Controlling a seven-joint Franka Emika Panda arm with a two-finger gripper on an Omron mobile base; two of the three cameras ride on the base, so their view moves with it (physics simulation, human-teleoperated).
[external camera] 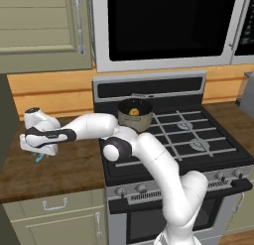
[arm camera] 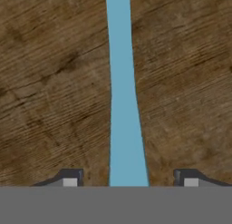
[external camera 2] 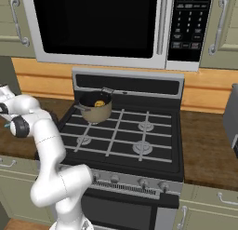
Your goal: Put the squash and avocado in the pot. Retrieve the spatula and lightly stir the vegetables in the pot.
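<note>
1. The spatula (arm camera: 122, 105) lies flat on the wooden desk (arm camera: 50, 82) left of the stove (external camera: 183, 135); in the hand view its blue handle runs straight up the middle and is cut off at both top and bottom
2. The jaws stand wide, one fingertip (arm camera: 70, 180) on each side of the handle with bare wood between each tip and the blue; they are not touching it
3. In the left base view the gripper (external camera: 38, 152) hangs low over the desk, and a small blue bit of the spatula (external camera: 39, 158) shows under the hand; the rest is hidden by it
4. The desk has open wood toward its front edge and toward the stove; a dark wall closes it on the far left
5. The pot (external camera 2: 96, 108) sits on the rear left burner, well apart from the gripper; the squash (external camera 2: 99, 103) shows yellow inside it
6. The avocado cannot be made out against the pot's dark inside
</note>
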